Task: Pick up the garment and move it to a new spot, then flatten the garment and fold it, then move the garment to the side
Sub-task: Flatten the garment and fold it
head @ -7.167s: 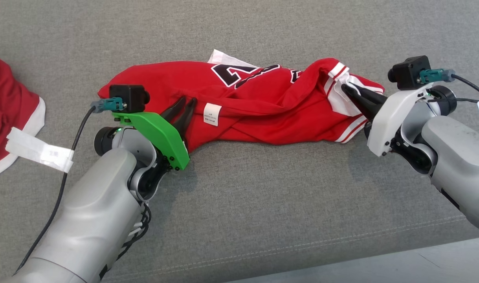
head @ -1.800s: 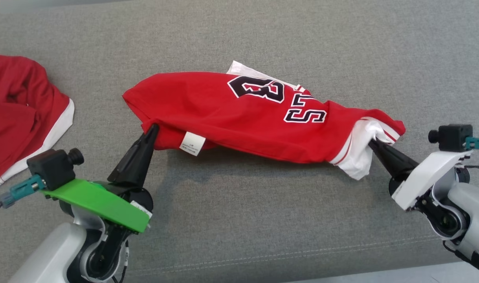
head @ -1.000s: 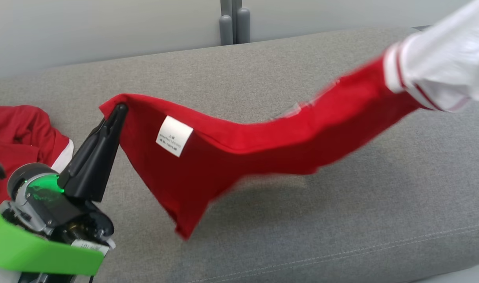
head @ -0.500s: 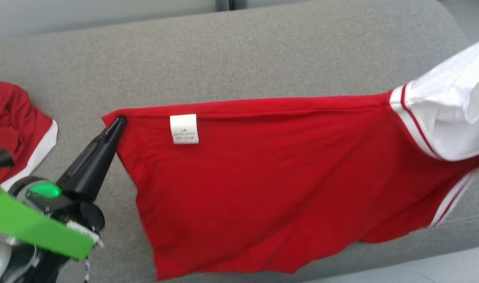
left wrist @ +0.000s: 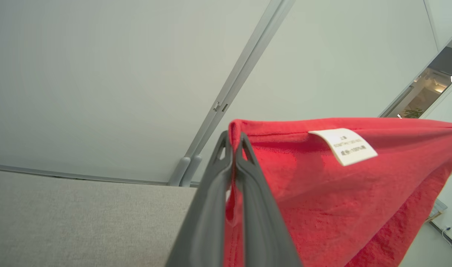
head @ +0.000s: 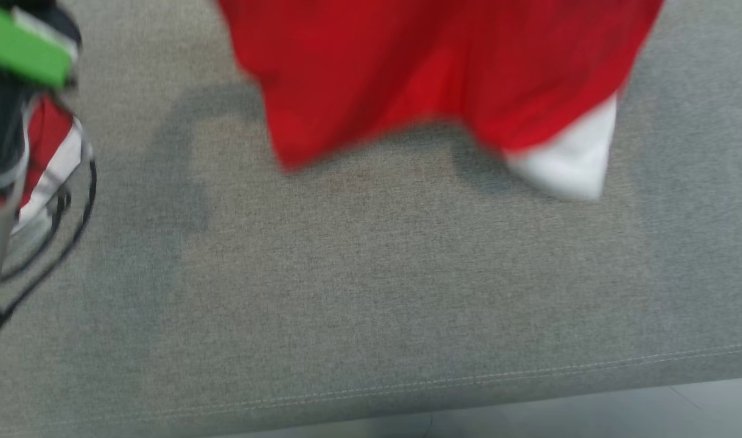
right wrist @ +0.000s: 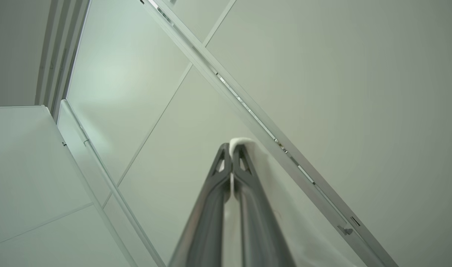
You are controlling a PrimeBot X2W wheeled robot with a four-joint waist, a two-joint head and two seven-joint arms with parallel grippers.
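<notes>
The garment (head: 407, 73), a red jersey with white trim, hangs in the air above the grey cushion, its lower edge blurred at the top of the head view. In the left wrist view my left gripper (left wrist: 232, 139) is shut on a red corner of the garment (left wrist: 322, 193) beside its white care label (left wrist: 343, 146). My right gripper (right wrist: 231, 148) is shut on a white fold of the garment (right wrist: 237, 141) and points up at the wall panels. The green mount of my left wrist (head: 17, 45) shows at the head view's top left.
A second red and white garment (head: 51, 158) lies at the left edge behind my left arm and its black cable (head: 72, 237). The grey cushion (head: 371, 286) spreads below the hanging cloth, its seamed front edge (head: 529, 374) near the bottom.
Both grippers have lifted the garment higher, and it now hangs with only its lower edge in the head view. The head camera has tilted down.
</notes>
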